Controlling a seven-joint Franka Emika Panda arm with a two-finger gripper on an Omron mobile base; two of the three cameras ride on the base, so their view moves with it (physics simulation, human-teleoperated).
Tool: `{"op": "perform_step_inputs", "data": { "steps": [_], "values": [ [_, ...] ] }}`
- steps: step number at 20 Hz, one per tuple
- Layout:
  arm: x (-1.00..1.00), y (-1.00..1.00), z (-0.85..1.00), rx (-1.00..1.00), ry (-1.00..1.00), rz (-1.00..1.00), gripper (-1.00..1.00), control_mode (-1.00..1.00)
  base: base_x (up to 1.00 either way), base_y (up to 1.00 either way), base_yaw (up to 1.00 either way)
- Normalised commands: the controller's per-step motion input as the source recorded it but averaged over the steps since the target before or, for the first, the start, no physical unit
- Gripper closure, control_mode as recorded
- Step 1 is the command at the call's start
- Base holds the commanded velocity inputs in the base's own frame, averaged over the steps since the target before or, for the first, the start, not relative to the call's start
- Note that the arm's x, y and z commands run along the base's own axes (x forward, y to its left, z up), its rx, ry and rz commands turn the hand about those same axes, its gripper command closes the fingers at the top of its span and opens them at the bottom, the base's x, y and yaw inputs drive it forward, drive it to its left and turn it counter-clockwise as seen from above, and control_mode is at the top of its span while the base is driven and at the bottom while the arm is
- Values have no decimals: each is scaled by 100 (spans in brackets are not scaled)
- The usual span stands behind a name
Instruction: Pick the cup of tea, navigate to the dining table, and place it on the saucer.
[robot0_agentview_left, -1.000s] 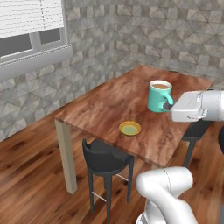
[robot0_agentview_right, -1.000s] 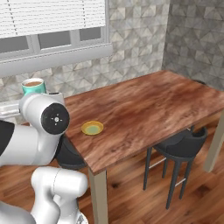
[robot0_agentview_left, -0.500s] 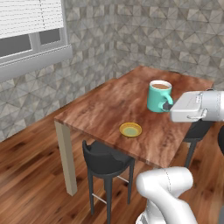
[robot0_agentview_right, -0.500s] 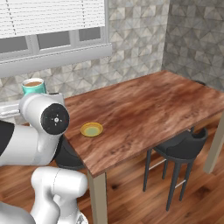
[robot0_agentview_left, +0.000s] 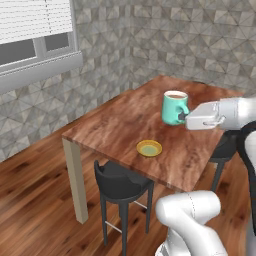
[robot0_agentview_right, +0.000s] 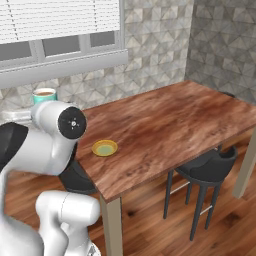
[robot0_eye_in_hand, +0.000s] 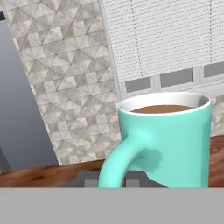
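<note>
Cup (robot0_agentview_left: 174, 107) is held in the air in front of the dining table, upright, with brown tea almost up to the rim. The gripper (robot0_agentview_left: 186, 118) holds it from the side, and the jaws are closed on the handle; in the hand view the handle (robot0_eye_in_hand: 120, 159) curves down between the two dark tips. The saucer (robot0_agentview_left: 149, 148) lies on the table lower and near the front edge, apart from the cup, with a black stool (robot0_agentview_left: 120, 185) just below that edge.

I judge the cup to be rigid, glossy and therefore a little slippery, and breakable if it drops. Its weight hangs to one side of the handle, so it may want to turn in the grip. The tea is the bigger concern: any tilt or quick stop could spill it. Holding by the handle is acceptable for carrying, but the hand should stay level and move slowly. For the placing, the flat bottom should come straight down onto the middle of the saucer, which is much wider than the cup.
</note>
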Motion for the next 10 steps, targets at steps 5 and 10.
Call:
{"op": "perform_step_inputs", "data": {
  "steps": [5,10],
  "values": [
    [100,0,1,0,40,11,100,-100,0,0,0],
    [100,-2,-15,0,18,9,100,-100,0,0,0]
  ]
}}
